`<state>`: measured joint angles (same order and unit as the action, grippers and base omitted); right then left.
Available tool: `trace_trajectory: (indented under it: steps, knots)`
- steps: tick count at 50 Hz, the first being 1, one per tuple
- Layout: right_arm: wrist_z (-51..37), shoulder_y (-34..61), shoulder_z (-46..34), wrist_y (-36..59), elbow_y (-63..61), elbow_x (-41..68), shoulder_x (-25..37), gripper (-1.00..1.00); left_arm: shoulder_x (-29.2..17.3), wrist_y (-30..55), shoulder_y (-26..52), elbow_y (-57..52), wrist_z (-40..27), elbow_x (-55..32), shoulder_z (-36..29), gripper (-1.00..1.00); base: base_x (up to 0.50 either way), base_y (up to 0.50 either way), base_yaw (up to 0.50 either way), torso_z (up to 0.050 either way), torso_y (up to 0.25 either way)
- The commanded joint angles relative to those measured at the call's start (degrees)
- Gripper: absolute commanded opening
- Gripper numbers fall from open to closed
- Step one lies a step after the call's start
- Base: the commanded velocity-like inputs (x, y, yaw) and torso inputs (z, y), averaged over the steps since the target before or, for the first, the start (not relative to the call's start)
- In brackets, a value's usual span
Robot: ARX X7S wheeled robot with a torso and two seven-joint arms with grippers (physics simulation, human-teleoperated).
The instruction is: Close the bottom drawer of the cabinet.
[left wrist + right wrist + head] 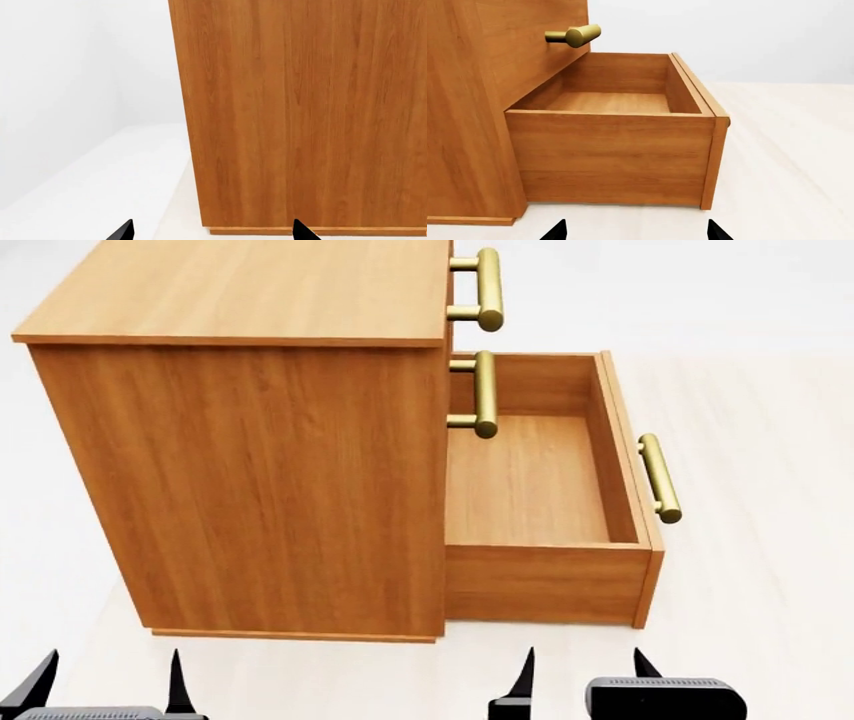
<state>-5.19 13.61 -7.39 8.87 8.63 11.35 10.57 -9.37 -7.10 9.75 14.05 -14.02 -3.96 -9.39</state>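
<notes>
The orange-brown cabinet (267, 470) stands side-on to me. Its bottom drawer (541, 585) is pulled far out to the right, an empty wooden box with a brass bar handle (658, 478) on its front. The two upper drawers are shut, their brass handles (483, 390) sticking out. My left gripper (107, 685) is open and empty, low in front of the cabinet's side wall (300, 115). My right gripper (581, 680) is open and empty, just in front of the drawer's side panel (614, 157).
Pale floor (761, 620) lies all round the cabinet. In the left wrist view a white wall and floor (87, 165) lie beside the cabinet's side.
</notes>
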Motion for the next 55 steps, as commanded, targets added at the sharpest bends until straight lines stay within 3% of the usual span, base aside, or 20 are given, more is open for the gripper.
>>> trace_trajectory:
  steps: [1, 13, 20, 25, 38, 48, 55]
  knots:
    - [-1.84, -0.49, 0.32, 0.52, -0.80, -0.03, 0.02, 1.00, 0.14, 0.31, 0.61, 1.42, -1.71, 0.95, -0.45, 1.00, 0.00, 0.00, 0.00, 0.000, 0.000]
    - [-5.27, -0.06, 0.32, 11.13, -16.71, -0.44, 2.77, 1.00, -0.19, 0.41, 0.03, -0.04, -1.96, 0.54, -0.87, 1.00, 0.00, 0.00, 0.00, 0.000, 0.000]
    - [-6.51, 10.50, -1.39, 27.76, -25.48, -1.38, 6.12, 1.00, -0.22, -1.36, 0.30, 1.98, -1.65, 0.31, -1.31, 1.00, 0.00, 0.00, 0.00, 0.000, 0.000]
    - [-3.86, 18.40, -0.13, 32.78, -26.48, 1.37, 7.56, 1.00, -0.31, -1.62, 0.22, 2.12, -1.42, -0.11, -1.51, 1.00, 0.00, 0.00, 0.00, 0.000, 0.000]
    - [0.97, 35.82, -4.62, 24.87, 4.86, -2.41, 7.21, 1.00, -0.42, -2.53, 0.22, 3.25, -1.25, -0.05, -2.49, 1.00, 0.00, 0.00, 0.00, 0.000, 0.000]
    - [5.58, 42.23, -4.06, 22.11, 15.13, -1.20, 8.87, 1.00, -0.41, -4.07, 0.21, 5.11, -1.17, -0.11, -3.12, 1.00, 0.00, 0.00, 0.00, 0.000, 0.000]
    - [6.01, 40.88, -2.35, 20.31, 18.81, -1.03, 11.91, 1.00, -0.61, -4.82, 0.82, 6.34, -1.18, -0.45, -3.08, 1.00, 0.00, 0.00, 0.00, 0.000, 0.000]
